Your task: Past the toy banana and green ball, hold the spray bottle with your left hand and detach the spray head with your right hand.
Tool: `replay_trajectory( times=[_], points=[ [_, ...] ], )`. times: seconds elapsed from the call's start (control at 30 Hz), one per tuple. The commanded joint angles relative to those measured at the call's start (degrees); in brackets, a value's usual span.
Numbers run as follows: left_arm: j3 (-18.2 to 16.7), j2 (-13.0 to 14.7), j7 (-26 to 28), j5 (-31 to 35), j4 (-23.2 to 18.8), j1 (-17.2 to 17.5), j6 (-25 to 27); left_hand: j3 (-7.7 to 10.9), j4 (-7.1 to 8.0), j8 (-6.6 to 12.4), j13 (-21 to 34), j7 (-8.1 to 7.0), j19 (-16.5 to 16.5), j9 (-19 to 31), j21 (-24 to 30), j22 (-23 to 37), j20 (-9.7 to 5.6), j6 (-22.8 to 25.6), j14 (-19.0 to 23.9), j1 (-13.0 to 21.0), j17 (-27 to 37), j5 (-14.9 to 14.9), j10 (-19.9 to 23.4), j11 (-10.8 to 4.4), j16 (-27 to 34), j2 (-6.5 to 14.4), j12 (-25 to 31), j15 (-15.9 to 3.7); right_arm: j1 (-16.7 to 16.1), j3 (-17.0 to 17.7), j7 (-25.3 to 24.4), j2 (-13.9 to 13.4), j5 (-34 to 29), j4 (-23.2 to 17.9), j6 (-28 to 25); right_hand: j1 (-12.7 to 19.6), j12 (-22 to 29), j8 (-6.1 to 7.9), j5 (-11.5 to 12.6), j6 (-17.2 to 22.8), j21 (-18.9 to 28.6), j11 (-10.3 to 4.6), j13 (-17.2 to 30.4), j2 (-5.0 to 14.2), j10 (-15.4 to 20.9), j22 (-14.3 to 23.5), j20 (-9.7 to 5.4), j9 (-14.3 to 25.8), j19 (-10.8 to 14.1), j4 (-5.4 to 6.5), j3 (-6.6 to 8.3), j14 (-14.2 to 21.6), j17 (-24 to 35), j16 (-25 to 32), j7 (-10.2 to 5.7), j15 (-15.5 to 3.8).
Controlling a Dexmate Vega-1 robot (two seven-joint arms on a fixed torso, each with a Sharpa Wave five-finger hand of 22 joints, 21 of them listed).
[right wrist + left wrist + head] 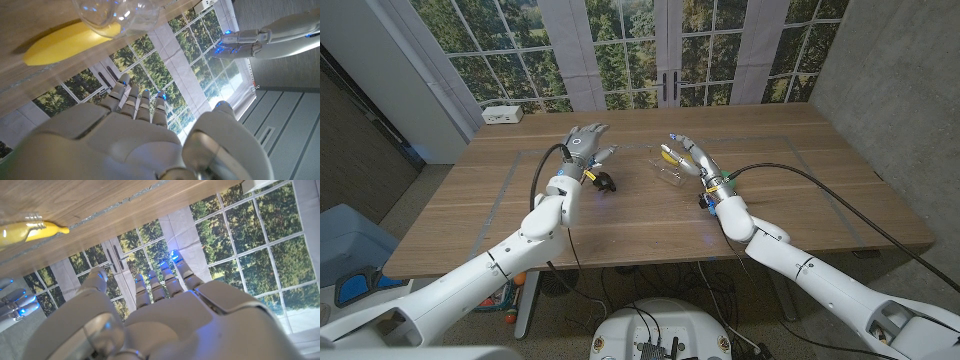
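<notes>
Wooden table (650, 215): pale brown planks, taped rectangular outline on its top, set before tall paned windows (610, 40) looking onto green trees; grey wall on the robot's right. A white box (503, 114) sits at the far left corner.

Left hand (584, 146): raised above the table, fingers (167, 277) spread and extended, holding nothing. A small dark object (604, 182) lies beside its wrist; what it is cannot be told.

Right hand (695, 160): fingers (135, 100) extended and slightly apart, holding nothing.

Spray bottle (667, 166): clear plastic, lying on its side on the table, just left of the right hand, untouched.

Toy banana (67, 42): yellow, lying against the bottle, to the left of the right hand.
</notes>
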Motion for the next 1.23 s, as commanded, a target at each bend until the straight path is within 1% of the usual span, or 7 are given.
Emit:
replay_trajectory(
  times=[0.03,0.17,0.23,0.37,0.73,0.97,1.23],
  points=[
    [-10.7,1.2,8.6,-22.0,2.5,6.5,-18.2,1.42,1.42,-0.13,-0.1,1.02,-1.3,0.0,-0.8,0.2,-0.44,-2.2,-2.3,-1.6,-0.1,0.7,-2.3,-0.12,-0.4,2.3,0.0,-2.65,-1.6,3.3,2.3,1.1,5.4,0.5,7.8,-0.5,0.3,0.16,-0.6,1.1,-0.5,-0.30,-0.5,1.87,1.3,0.2,-1.16,0.0,1.2,0.69,0.73,0.8,-0.5,0.3,0.27,-0.66],
    [-13.3,1.3,9.3,-30.3,6.1,7.5,-28.1,4.41,4.38,-0.18,-0.4,1.75,-2.7,-0.2,-1.9,0.2,-1.58,-5.8,-6.1,-3.8,-0.4,1.6,-5.8,0.56,-0.7,3.1,-0.1,-1.66,-2.0,4.4,3.6,1.6,7.8,0.4,9.3,-1.0,0.2,0.10,-1.1,2.2,-0.8,-0.33,-1.2,4.12,2.3,0.1,-2.18,0.0,2.1,1.31,1.62,1.1,-1.2,0.2,1.07,-1.34],
    [-14.7,0.3,9.6,-34.6,7.2,8.3,-30.5,5.79,5.79,-0.11,-0.5,2.41,-3.0,-0.3,-2.3,0.1,-1.96,-7.0,-8.0,-4.7,-0.6,2.0,-7.4,0.41,-0.7,3.1,-0.2,-1.57,-2.3,4.9,3.7,1.9,8.4,0.1,9.6,-1.3,0.2,-0.02,-1.3,2.4,-0.9,-0.33,-1.4,4.59,2.5,0.1,-2.62,0.0,2.5,1.56,1.81,1.3,-1.5,0.2,1.76,-1.63],
    [-15.8,0.1,8.4,-40.2,11.5,8.1,-39.4,7.06,7.32,-0.13,-0.7,3.09,-3.1,-0.3,-2.7,-0.1,-2.52,-8.1,-9.8,-5.7,-0.7,2.4,-8.9,0.27,-0.8,3.0,-0.2,-1.68,-2.8,5.8,5.1,2.5,10.7,-0.2,10.3,-1.8,0.0,-0.35,-1.8,2.4,-1.1,-0.05,-1.8,5.18,2.7,0.1,-3.46,-0.1,3.0,1.91,2.19,1.3,-2.1,-0.1,2.80,-1.96],
    [-16.7,-0.8,2.4,-50.5,20.0,7.1,-52.9,8.10,9.45,0.68,-0.9,4.22,-2.2,-0.4,-3.0,-0.2,-3.26,-6.8,-9.8,-7.7,-0.9,3.0,-8.4,0.14,-0.1,2.6,0.5,-1.72,-3.9,7.5,6.3,4.2,14.2,-1.0,10.6,-2.7,-0.2,-0.43,-2.4,3.7,-1.6,0.26,-2.7,6.25,3.6,0.1,-4.36,-0.1,4.1,2.83,3.13,1.7,-3.2,-0.3,3.69,-2.62],
    [-17.5,-1.9,-1.1,-55.9,23.1,7.0,-57.8,8.60,10.15,0.85,-0.9,4.61,-1.6,-0.4,-3.1,-0.3,-3.61,-6.0,-9.3,-8.4,-1.0,3.2,-7.6,0.01,0.1,2.6,0.8,-1.98,-4.5,8.9,5.9,4.7,15.3,-1.4,11.5,-3.2,-0.2,-0.50,-2.7,4.1,-1.8,0.60,-3.0,6.46,4.1,0.1,-4.37,-0.1,4.4,3.29,3.55,2.0,-3.6,-0.3,3.94,-2.62],
    [-17.8,-5.1,-9.3,-67.8,29.2,5.4,-61.4,8.69,10.46,0.77,-1.0,4.47,-1.4,-0.4,-3.3,-0.3,-3.96,-5.9,-9.1,-9.0,-1.1,3.3,-7.5,-0.26,0.1,1.9,0.8,-2.28,-4.7,10.6,4.4,5.7,16.1,-0.4,12.7,-3.7,-0.3,-0.38,-3.1,5.3,-2.1,0.67,-3.5,6.41,4.7,0.1,-4.21,-0.1,5.0,3.76,4.15,2.6,-4.3,-0.3,4.19,-2.52]
  ],
)
